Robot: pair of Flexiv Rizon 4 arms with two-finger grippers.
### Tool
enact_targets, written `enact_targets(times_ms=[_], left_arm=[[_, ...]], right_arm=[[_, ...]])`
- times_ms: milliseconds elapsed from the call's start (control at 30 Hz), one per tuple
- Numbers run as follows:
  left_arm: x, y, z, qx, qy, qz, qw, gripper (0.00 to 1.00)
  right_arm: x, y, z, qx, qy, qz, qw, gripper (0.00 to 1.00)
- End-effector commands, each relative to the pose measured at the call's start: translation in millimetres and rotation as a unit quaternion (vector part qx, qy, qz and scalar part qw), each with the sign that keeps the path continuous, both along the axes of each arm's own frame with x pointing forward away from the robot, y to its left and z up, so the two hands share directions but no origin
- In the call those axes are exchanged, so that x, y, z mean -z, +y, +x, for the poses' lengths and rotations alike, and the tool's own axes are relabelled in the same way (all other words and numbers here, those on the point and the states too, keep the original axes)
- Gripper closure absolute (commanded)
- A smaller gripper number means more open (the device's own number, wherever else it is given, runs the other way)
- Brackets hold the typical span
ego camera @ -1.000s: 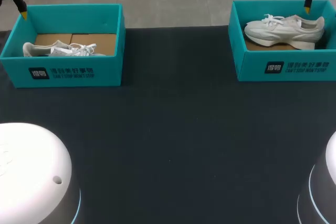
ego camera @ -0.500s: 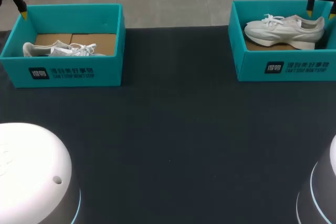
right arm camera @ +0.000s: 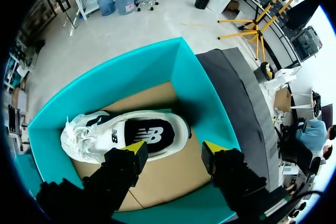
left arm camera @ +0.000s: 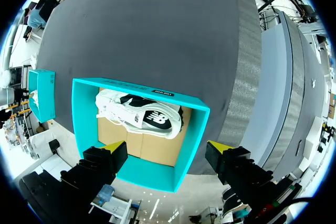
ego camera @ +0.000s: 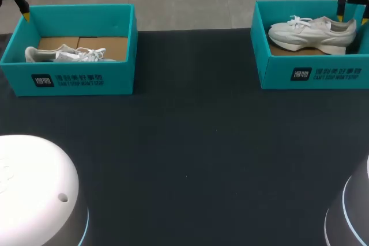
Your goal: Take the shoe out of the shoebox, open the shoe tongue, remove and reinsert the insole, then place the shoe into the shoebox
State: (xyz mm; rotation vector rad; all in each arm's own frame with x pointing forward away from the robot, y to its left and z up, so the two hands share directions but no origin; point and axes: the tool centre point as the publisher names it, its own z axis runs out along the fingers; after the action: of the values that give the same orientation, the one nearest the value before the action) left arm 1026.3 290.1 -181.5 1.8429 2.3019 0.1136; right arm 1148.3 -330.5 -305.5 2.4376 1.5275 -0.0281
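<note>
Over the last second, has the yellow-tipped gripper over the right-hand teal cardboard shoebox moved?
Yes. The right gripper edged slightly lower, toward the white sneaker's heel, judged against the shoebox's back rim.

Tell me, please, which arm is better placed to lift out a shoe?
Right, I think. The right gripper hangs open over the heel of the right shoe. The left gripper, also open, sits at the left box wall, short of the left shoe.
</note>
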Motion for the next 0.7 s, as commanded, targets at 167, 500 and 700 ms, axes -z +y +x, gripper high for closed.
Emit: enact_targets(times_ms=[167, 500, 700], left_arm=[[-1, 0, -0.5, 0.0, 0.0, 0.002, 1.0, 0.0], [-1, 0, -0.5, 0.0, 0.0, 0.002, 1.0, 0.0], [-1, 0, -0.5, 0.0, 0.0, 0.002, 1.0, 0.0]], right_arm=[[14, -3, 13.2, 0.009, 0.02, 0.005, 1.0, 0.42], [24, -14, 14.6, 0.015, 0.031, 0.002, 0.999, 0.4], [31, -18, 14.4, 0.02, 0.039, 0.003, 0.999, 0.41]])
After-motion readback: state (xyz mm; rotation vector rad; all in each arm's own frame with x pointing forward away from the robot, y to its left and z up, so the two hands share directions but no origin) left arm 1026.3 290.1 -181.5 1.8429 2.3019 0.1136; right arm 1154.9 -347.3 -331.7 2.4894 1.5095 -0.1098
